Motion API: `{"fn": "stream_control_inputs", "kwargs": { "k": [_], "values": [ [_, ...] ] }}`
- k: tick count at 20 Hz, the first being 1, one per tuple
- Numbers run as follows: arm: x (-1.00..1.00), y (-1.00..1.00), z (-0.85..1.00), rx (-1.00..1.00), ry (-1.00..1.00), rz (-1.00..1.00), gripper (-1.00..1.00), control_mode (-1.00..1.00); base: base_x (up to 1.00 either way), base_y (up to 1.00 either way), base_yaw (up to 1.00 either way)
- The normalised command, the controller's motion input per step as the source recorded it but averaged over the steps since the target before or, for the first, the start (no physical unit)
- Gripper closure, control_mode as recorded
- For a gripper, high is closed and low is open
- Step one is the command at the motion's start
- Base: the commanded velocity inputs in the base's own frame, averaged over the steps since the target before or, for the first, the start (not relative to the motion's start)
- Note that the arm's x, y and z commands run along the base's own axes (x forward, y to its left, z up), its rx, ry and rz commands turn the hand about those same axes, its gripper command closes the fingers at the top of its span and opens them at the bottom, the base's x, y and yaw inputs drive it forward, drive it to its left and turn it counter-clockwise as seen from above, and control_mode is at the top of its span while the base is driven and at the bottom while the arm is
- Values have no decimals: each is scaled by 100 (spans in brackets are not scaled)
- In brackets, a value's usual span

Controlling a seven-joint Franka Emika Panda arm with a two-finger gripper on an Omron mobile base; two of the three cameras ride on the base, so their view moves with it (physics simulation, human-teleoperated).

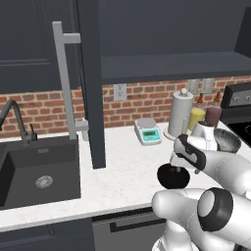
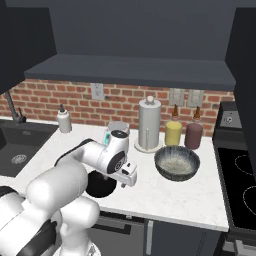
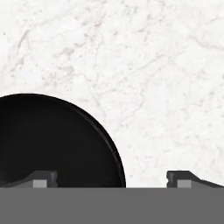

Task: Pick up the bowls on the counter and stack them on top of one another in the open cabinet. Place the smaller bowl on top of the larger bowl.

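Left base view: arm bent low over the white marble desk (image 1: 122, 171), end effector (image 1: 177, 168) down right at the smaller bowl (image 1: 172, 177), glossy black, near the front edge; larger bowl (image 1: 227, 140) sits grey and streaked further right by the stove, well apart. Open cabinet (image 1: 171, 66) above has a bare dark shelf, door with long bar handle (image 1: 66, 81) swung out; scale (image 1: 148, 131) and paper towel roll (image 1: 182, 113) at the back wall. Right base view: black bowl (image 2: 100, 187) mostly visible under the wrist, grey bowl (image 2: 176, 163) untouched on the desk in front of two bottles (image 2: 183, 132). Neither bowl is in the cabinet, so judged step: first pick, reaching for the black one, though the grey one needs to be shelved first. Hand view: end effector (image 3: 113, 178) spread wide, one fingertip (image 3: 43, 178) over the bowl's dark inside (image 3: 57, 140), the other over bare marble, rim between them; nothing gripped. Next move likely needs a small descent, then closing on the rim.
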Motion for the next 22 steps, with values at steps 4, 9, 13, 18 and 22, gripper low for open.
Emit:
{"fn": "stream_control_inputs", "kwargs": {
  "k": [4,9,13,18,22],
  "values": [
    [2,0,-38,1,0,0,-100,-100,0,0,0],
    [3,0,-35,1,0,0,-100,-100,0,0,0],
    [2,0,-30,2,0,0,-100,-100,0,0,0],
    [1,0,-2,1,0,0,100,-100,0,0,0],
    [0,0,0,0,0,0,100,-100,0,0,0]
  ]
}}
